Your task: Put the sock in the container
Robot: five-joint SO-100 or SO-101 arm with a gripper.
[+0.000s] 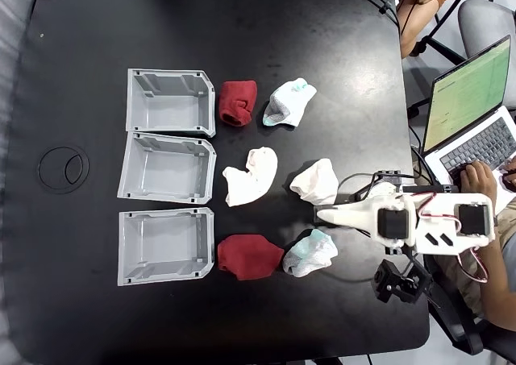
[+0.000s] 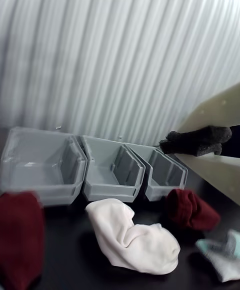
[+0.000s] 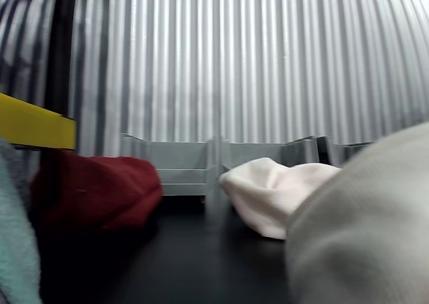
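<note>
My hand (image 1: 322, 213) hangs bare over the bench (image 1: 81, 300), holding nothing; its fingers are shut. The sock (image 1: 250, 256) lies flat on the bench in the fixed view, just beside the nearest container (image 1: 165, 246), untouched. Nothing is done yet: I judge the reach, the grasp and the drop all remain

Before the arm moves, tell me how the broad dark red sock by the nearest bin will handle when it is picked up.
The dark red sock lies as a soft, creased lump, so it will probably sag and drape from the tool. It looks light, and cloth on the dark table should drag, not roll. A shallow pinch may catch only one fold.
</note>
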